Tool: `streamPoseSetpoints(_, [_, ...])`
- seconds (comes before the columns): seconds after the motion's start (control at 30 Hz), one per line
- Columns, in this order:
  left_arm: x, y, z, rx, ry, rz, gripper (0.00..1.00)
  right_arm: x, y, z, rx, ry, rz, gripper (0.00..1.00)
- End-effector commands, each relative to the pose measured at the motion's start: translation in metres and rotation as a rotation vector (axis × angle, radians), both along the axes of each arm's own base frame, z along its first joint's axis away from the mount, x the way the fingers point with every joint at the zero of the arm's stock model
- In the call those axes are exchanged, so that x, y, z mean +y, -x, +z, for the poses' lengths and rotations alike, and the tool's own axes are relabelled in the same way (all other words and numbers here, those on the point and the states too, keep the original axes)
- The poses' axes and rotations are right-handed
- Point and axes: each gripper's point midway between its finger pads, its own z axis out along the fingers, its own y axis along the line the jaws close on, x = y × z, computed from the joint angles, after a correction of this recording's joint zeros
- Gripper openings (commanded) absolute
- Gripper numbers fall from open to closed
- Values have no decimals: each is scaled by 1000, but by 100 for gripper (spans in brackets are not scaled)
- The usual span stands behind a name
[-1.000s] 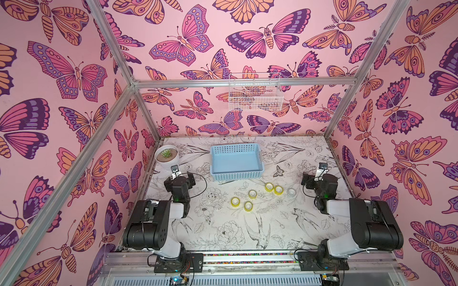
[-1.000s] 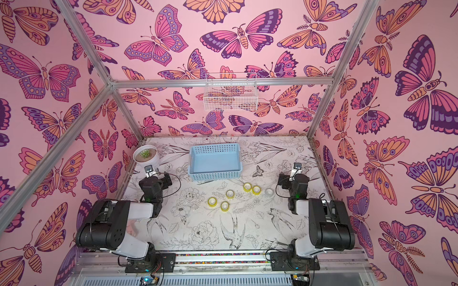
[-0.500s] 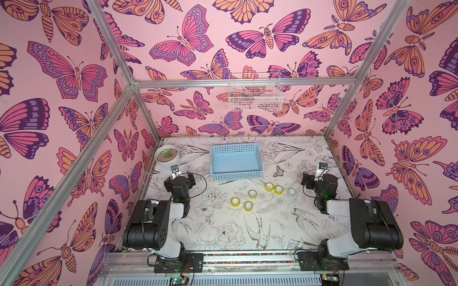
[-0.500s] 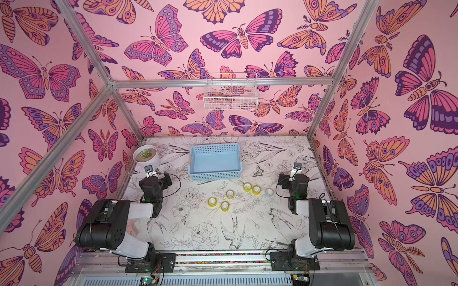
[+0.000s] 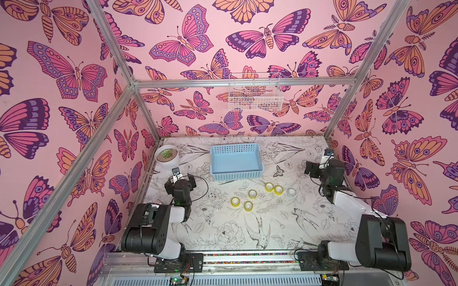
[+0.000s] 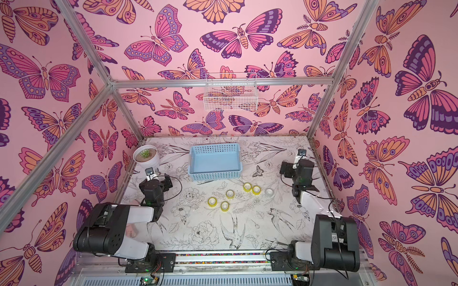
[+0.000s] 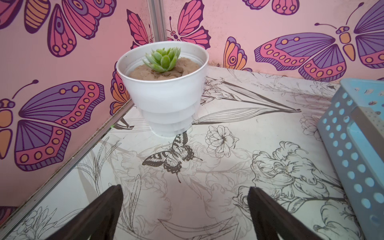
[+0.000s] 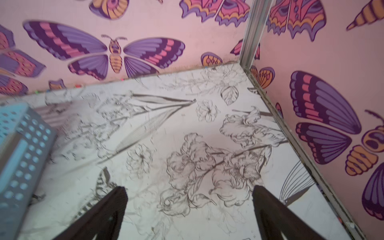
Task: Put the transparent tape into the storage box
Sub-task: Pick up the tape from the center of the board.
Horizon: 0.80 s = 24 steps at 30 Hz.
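The transparent tape (image 5: pixel 252 194) lies as six small rings flat on the tabletop (image 5: pixel 223 230), in a loose row at the middle of the frame in both top views. It is just below the storage box (image 5: pixel 236 175), and none of it is inside. Five rolls are yellow-tinted. The colourless roll (image 5: pixel 291 192) ends the row on the right, just beside a close pair of yellow ones.

These look light and stiff: film wound on a hard core, with a smooth outer face that may skid on the glossy surface if nudged sideways. A sound hold would likely come from above, either across the outer rim or with one finger down the hole pinching the ring wall. The colourless roll blends into the print and may be harder to centre on.

The left gripper (image 7: pixel 184 188) stands wide and empty, facing the plant pot (image 7: pixel 166 97). The right gripper (image 8: pixel 190 188) is equally wide and empty over bare table. Both are well apart from the rolls.

No brand, label or writing is readable on the rolls or the box.
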Motion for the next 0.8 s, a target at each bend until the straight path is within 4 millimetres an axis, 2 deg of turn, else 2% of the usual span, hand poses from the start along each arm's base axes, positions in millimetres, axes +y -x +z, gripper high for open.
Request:
streamPoseSetpoints(0.0, [5, 2, 3, -14, -24, 27, 100, 13, 38, -40, 336, -159, -17, 99])
streamPoseSetpoints(0.1, [4, 3, 5, -21, -25, 27, 100, 8, 51, -46, 462, -242, -130, 99])
streamPoseSetpoints(0.17, [3, 5, 10, -47, -35, 24, 100, 12, 59, -49, 490, -312, -156, 99])
streamPoseSetpoints(0.23, [-1, 4, 18, -9, -72, 19, 100, 20, 67, -50, 463, -404, -144, 99])
streamPoseSetpoints(0.27, [-7, -4, 28, 21, -74, -2, 100, 30, 66, -44, 406, -448, -88, 99])
streamPoseSetpoints(0.33, [-12, -8, 36, 88, -87, -25, 100, 35, 70, -43, 394, -479, -75, 99])
streamPoseSetpoints(0.43, [-27, -15, 63, 50, -118, -99, 100, 39, 82, -47, 491, -435, -59, 99])
streamPoseSetpoints(0.47, [-29, -12, 76, 33, -119, -101, 100, 38, 86, -48, 523, -409, -67, 99])
streamPoseSetpoints(0.6, [-41, 0, 105, 31, -36, -144, 100, 30, 98, -54, 588, -358, -114, 99])
streamPoseSetpoints(0.77, [-50, 14, 133, 92, 43, -148, 100, 32, 111, -65, 687, -287, -125, 99])
